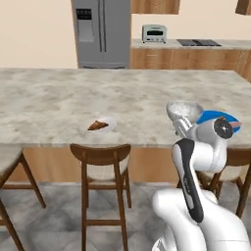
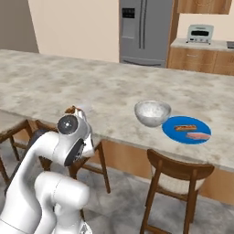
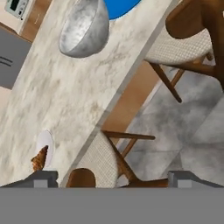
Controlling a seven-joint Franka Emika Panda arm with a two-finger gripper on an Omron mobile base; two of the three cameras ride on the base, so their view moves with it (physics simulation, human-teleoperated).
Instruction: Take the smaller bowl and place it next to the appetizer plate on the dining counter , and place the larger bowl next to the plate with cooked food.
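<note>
Presently the larger bowl [image 2: 152, 113] is seen standing upright on the dining counter [image 2: 91, 87], near its front edge and just beside the plate with cooked food [image 2: 187, 130]; whether bowl and plate touch cannot be told. On the blue plate, pinkish-orange pieces are seen lying flat.

In the hand view the fingers [image 3: 40, 178] are spread wide, with nothing held between them. They are held off the counter's front edge, over a chair [image 3: 98, 164] and the grey floor. From there the larger bowl [image 3: 84, 29] is seen well apart, far up the frame, with the plate's blue rim [image 3: 120, 7] just past it.

Along the counter edge away from the bowl, a small pale plate [image 1: 107, 122] with a brown pastry [image 1: 97, 125] is noted, well apart from the bowl [image 1: 184, 111]. Wooden chairs with pale seats [image 1: 102, 162] are ranged under the counter's front edge. Behind the counter a grey refrigerator [image 1: 100, 32] and a toaster oven [image 1: 154, 33] on a rear worktop are seen.
</note>
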